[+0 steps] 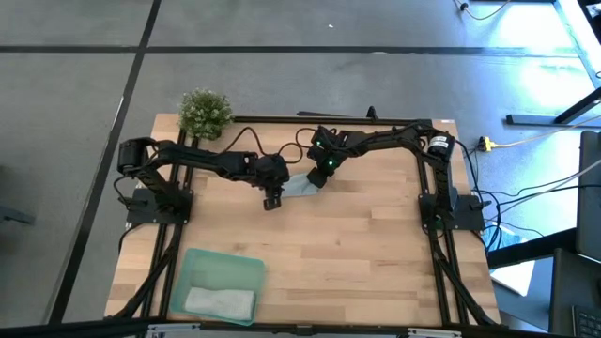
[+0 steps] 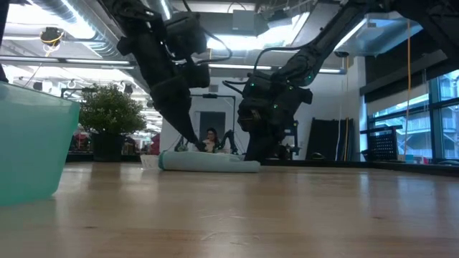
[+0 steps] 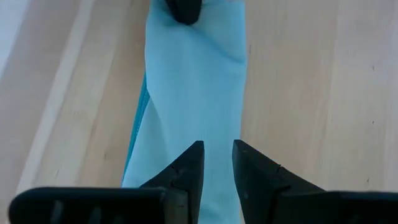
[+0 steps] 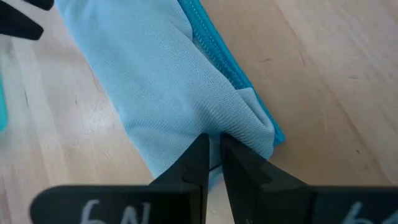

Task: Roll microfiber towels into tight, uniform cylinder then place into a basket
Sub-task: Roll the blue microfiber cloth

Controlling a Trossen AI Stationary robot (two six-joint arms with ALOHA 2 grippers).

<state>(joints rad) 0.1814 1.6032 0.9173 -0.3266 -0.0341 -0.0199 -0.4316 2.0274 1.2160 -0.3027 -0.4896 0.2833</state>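
The folded light blue towel (image 1: 302, 185) lies mid-surface, long axis running between the arms; left claw (image 1: 272, 200) is part open over one end, right claw (image 1: 322, 175) pinches the other; grey towel (image 1: 219, 301) sits in the basket (image 1: 192, 264), nearer the left arm.

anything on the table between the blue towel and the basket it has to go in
Nothing visible. The light blue towel lies folded at the table's far middle, both grippers at its ends; bare wood runs to the mint-green basket at the near left, which holds a grey towel.

The right gripper (image 4: 213, 149) bears "6N" (partly cut off).
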